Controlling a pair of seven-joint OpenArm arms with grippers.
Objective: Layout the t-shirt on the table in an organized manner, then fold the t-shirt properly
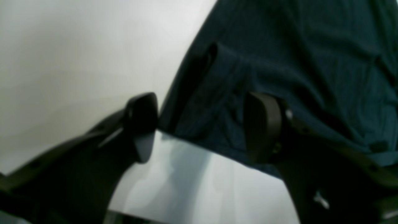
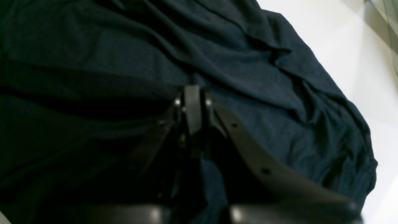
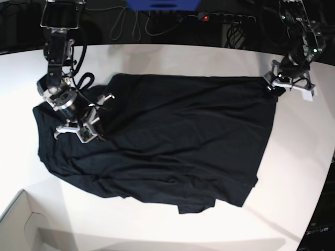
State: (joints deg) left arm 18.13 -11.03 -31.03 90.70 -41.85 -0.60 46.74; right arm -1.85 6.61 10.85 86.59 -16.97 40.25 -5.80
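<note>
In your left wrist view, the left gripper (image 1: 199,127) stands spread wide with nothing between its pads; one pad is over the bare table (image 1: 77,62), the other over the t-shirt (image 1: 295,62), whose corner lies just beyond them.

In your right wrist view, the right gripper (image 2: 192,93) has its pads pressed together, down against the wrinkled dark cloth; whether it pinches a fold, you cannot tell. White tabletop shows at the far right.

In your base view, the t-shirt lies spread but creased across the middle of the table, with the left gripper at its far right corner and the right gripper on its left side. A cardboard box (image 3: 21,225) corner sits near left.
</note>
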